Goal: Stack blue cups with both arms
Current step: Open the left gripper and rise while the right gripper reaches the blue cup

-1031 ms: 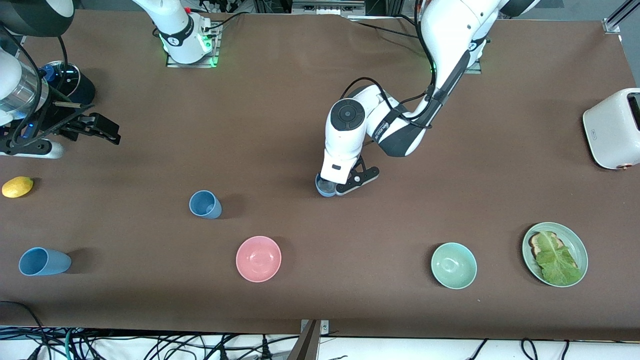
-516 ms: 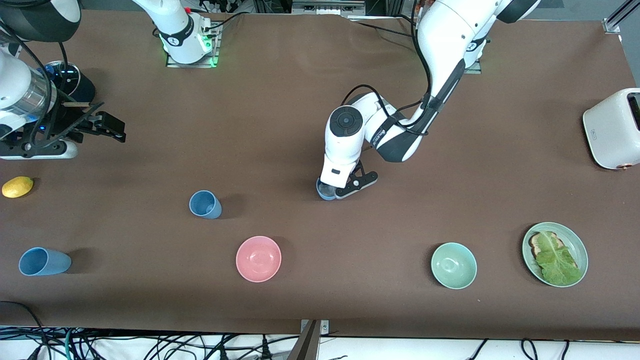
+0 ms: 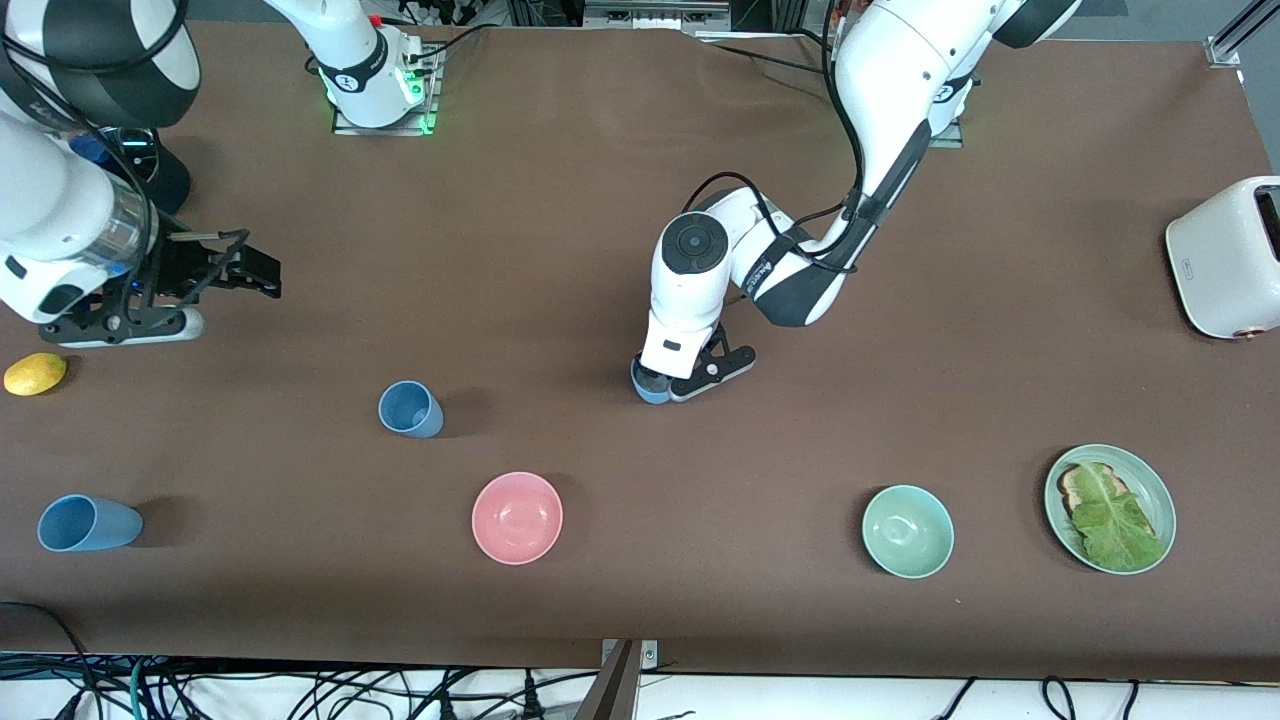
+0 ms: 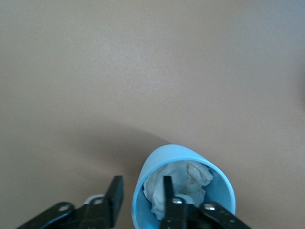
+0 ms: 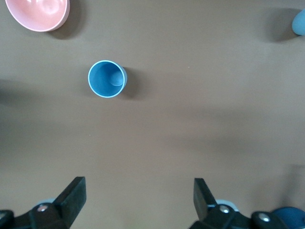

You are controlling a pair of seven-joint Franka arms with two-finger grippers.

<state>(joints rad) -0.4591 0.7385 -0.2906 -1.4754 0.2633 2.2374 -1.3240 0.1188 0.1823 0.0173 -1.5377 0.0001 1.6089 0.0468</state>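
1. At the right arm's end of the table (image 3: pixel 620 180), the right hand (image 3: pixel 258 275) had swung out from over the dark-blue saucepan (image 3: pixel 160 170) toward the middle. It hung over bare table with its fingers spread wide and nothing in them. In my judgement it was heading for the free blue cups.
2. Mid-table, the left hand (image 3: pixel 665 388) had stayed low at one blue cup (image 3: pixel 648 388), but its grip had slackened. In the left wrist view one finger (image 4: pixel 167 195) stood inside the cup (image 4: pixel 183 151) and the other (image 4: pixel 114 198) outside, with a gap to the wall. The hand was therefore parted and no longer pinching.
3. I took that to mean this cup had been set down as the base of the stack (it had crumpled white paper (image 4: pixel 181 183) inside, which may stop another cup seating fully).
4. No cup sat inside another yet.
5. The count, from the right arm's end onward:
   - one lemon (image 3: pixel 35 373)
   - three blue cups: one (image 3: pixel 88 523) nearest the front camera, one (image 3: pixel 410 409) standing upright near the pink bowl, and the one at the left hand
   - two bowls: pink (image 3: pixel 517 517) and mint-green (image 3: pixel 907 530)
   - one plate (image 3: pixel 1160 490) of toast and lettuce
   - one toaster (image 3: pixel 1225 255)
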